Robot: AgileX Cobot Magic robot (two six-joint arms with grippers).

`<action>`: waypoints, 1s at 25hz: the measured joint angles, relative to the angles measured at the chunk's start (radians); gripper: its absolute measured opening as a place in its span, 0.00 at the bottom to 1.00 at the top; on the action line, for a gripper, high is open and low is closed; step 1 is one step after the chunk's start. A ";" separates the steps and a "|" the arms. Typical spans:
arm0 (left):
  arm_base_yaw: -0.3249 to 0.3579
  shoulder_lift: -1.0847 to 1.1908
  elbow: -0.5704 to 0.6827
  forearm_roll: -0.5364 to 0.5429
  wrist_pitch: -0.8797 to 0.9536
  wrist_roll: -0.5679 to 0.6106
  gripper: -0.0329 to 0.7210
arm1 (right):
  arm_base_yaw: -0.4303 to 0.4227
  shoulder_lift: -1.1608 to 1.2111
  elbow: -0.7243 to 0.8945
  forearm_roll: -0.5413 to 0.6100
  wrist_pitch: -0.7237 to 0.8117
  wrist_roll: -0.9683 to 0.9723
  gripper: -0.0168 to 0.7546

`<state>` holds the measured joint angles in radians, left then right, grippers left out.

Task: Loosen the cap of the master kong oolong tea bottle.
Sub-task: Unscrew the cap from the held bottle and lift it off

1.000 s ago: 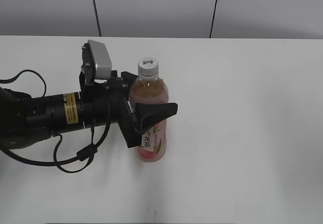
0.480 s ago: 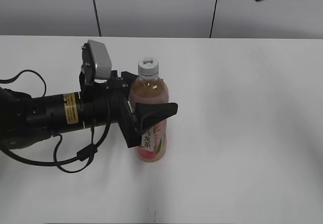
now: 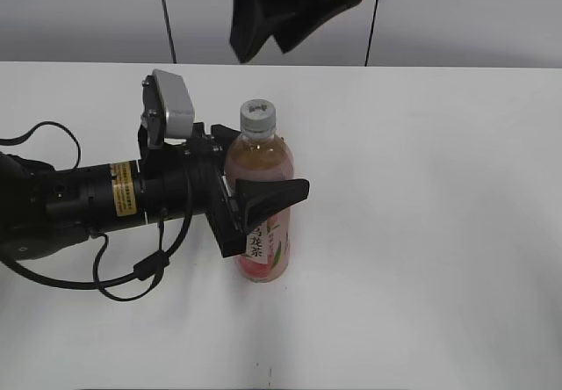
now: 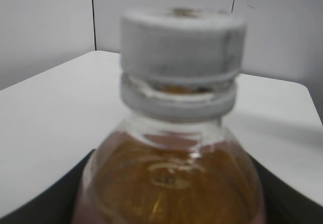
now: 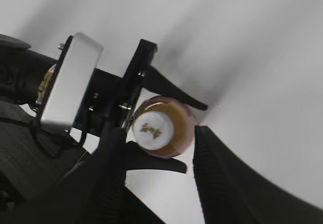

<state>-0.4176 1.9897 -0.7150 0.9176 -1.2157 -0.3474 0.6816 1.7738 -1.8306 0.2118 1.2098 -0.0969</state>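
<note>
The master kong oolong tea bottle [image 3: 263, 232] stands upright on the white table [image 3: 421, 232], amber tea above a pink label. Its white cap [image 3: 259, 116] is on the neck. My left gripper [image 3: 262, 175] is shut on the bottle's upper body, one finger [image 3: 279, 194] in front and one behind. In the left wrist view the cap [image 4: 182, 42] and bottle shoulder [image 4: 171, 178] fill the frame. My right gripper [image 3: 285, 3] hangs blurred at the top, above the bottle. In the right wrist view it [image 5: 159, 133] is open, its fingers [image 5: 222, 173] either side of the cap [image 5: 153, 129] and apart from it.
The left arm [image 3: 88, 201] with its cables lies across the table's left side, its grey wrist camera [image 3: 171, 104] just left of the cap. A grey panelled wall [image 3: 457, 12] stands behind the table.
My right gripper has come into the top of the exterior view from the upper right and moved left to above the bottle. The left gripper and the bottle have not moved.
</note>
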 joint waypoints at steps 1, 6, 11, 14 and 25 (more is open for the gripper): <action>0.000 0.000 0.000 0.000 0.000 0.000 0.63 | 0.029 0.015 0.000 -0.018 0.002 0.048 0.45; 0.000 0.000 0.000 0.000 0.000 0.000 0.63 | 0.144 0.036 -0.001 -0.137 0.007 0.212 0.45; 0.000 0.000 0.000 0.000 0.000 0.000 0.63 | 0.159 0.037 -0.001 -0.166 0.008 0.272 0.46; 0.000 0.000 0.000 0.000 0.000 0.000 0.63 | 0.159 0.038 -0.001 -0.186 0.008 0.275 0.54; 0.000 0.000 0.000 0.001 -0.001 0.000 0.63 | 0.155 0.116 -0.001 -0.212 0.010 0.278 0.59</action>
<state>-0.4176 1.9897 -0.7150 0.9187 -1.2166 -0.3474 0.8361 1.8896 -1.8314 0.0000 1.2198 0.1807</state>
